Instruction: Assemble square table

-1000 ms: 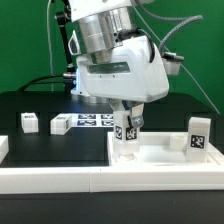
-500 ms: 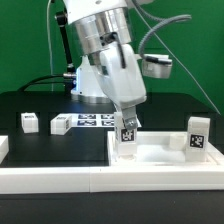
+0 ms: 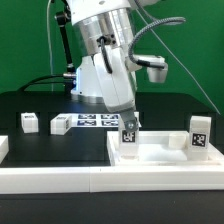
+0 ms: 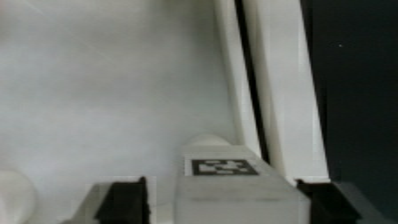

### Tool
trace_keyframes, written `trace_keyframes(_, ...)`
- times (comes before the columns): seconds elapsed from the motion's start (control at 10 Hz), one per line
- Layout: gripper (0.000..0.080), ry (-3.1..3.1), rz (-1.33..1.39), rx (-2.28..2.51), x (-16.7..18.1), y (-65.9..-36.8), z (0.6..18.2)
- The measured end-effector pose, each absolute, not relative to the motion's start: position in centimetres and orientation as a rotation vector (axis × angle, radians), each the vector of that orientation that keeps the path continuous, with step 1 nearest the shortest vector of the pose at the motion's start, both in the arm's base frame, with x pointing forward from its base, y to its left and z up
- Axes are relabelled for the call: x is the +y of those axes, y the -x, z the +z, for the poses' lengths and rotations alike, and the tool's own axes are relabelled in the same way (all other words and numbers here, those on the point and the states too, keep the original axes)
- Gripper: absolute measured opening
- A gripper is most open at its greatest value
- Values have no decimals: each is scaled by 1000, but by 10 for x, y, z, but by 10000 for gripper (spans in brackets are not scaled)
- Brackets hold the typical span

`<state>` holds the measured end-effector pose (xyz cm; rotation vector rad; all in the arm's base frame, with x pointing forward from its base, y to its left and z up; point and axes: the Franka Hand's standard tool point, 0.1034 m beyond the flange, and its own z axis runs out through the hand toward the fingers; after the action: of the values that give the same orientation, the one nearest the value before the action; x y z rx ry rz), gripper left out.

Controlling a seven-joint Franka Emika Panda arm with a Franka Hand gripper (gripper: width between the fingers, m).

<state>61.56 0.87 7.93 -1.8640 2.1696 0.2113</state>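
The white square tabletop slab lies at the front right of the black table. My gripper is opening around an upright white tagged leg that stands on the slab's near-left corner. In the wrist view the leg sits between my two dark fingers, over the slab next to its raised rim. A second leg stands upright at the slab's right. Two loose legs lie on the table at the exterior view's left.
The marker board lies flat behind the gripper. A long white border bar runs along the front edge. Its end block shows at the far left. The arm's base and cables stand at the back.
The wrist has rotated about the leg's axis while holding it; the gripper body turned from broadside to narrower. The leg stays in the same spot on the slab.
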Motion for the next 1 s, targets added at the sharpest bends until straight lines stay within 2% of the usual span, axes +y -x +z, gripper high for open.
trace_keyframes(0.1,527,1888,207,2147,9,-616,79)
trace_keyframes(0.2,527,1889,207,2146,9,-616,79)
trace_keyframes(0.3,628,1980,215,2074,9,-614,79)
trace_keyframes(1.0,649,2580,125,1260,7,-619,80)
